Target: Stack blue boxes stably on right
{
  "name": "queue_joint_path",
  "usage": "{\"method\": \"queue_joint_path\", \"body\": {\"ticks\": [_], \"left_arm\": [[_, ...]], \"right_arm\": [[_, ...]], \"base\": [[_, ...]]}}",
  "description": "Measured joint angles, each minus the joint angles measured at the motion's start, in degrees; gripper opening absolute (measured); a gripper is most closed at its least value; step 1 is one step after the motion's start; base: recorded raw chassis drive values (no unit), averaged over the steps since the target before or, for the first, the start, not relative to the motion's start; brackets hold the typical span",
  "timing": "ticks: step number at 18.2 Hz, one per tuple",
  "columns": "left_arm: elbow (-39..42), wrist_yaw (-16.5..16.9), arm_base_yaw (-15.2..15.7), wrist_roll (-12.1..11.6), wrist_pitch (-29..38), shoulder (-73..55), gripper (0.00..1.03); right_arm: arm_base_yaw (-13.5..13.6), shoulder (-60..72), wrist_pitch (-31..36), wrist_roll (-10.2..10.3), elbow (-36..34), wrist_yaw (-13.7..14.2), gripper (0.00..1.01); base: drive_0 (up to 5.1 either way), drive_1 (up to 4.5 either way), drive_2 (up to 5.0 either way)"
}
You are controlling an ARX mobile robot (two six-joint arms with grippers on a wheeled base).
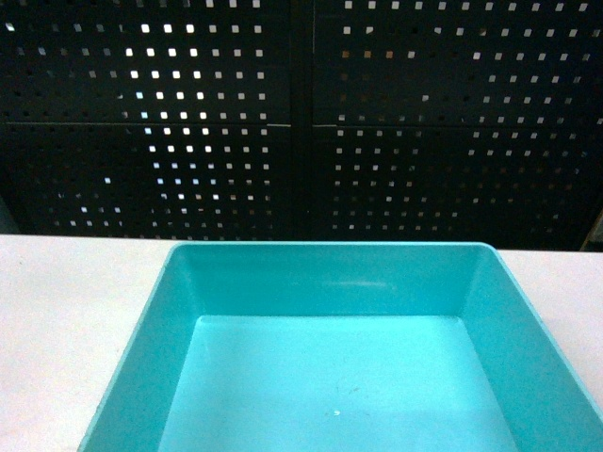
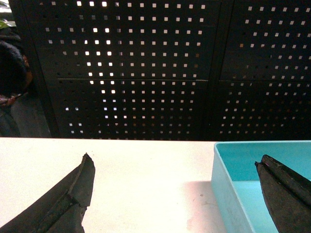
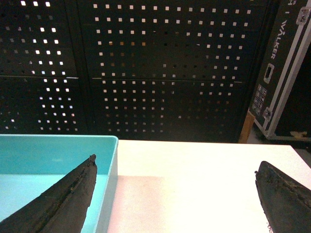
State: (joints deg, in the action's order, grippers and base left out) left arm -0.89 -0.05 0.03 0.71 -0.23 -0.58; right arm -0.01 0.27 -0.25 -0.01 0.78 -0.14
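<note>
Head view first: one blue box [image 1: 339,377] sits square in front on the pale table [image 1: 66,311], open side up, nothing inside it, its near edge cut off by the frame. No gripper shows here. Behind the table runs a dark perforated panel [image 1: 301,113] with light glinting through the holes.

Over to the left wrist camera: the left gripper [image 2: 175,167] has its jaws spread wide, gripping nothing. One dark finger [image 2: 68,204] is over bare table, the other hangs over the box's interior, and the box's left wall stands between them. Neither finger touches it.

Right wrist camera now: the right gripper [image 3: 176,167] is spread just as wide and holds nothing, one finger above the box, the other out over the table. A black flight case [image 3: 284,73] marked WALKER leans at the far right.
</note>
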Motion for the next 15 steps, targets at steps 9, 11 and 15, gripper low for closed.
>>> {"method": "queue_joint_path", "body": {"ticks": [9, 11, 15], "left_arm": [[0.00, 0.00, 0.02, 0.00, 0.00, 0.00, 0.98], [0.00, 0.00, 0.00, 0.00, 0.00, 0.00, 0.98], [0.00, 0.00, 0.00, 0.00, 0.00, 0.00, 0.98]], "right_arm": [[0.00, 0.00, 0.00, 0.00, 0.00, 0.00, 0.98], [0.00, 0.00, 0.02, 0.00, 0.00, 0.00, 0.98], [0.00, 0.00, 0.00, 0.00, 0.00, 0.00, 0.98]], "base": [[0.0, 0.00, 0.0], [0.0, 0.00, 0.0], [0.0, 0.00, 0.0]]}}
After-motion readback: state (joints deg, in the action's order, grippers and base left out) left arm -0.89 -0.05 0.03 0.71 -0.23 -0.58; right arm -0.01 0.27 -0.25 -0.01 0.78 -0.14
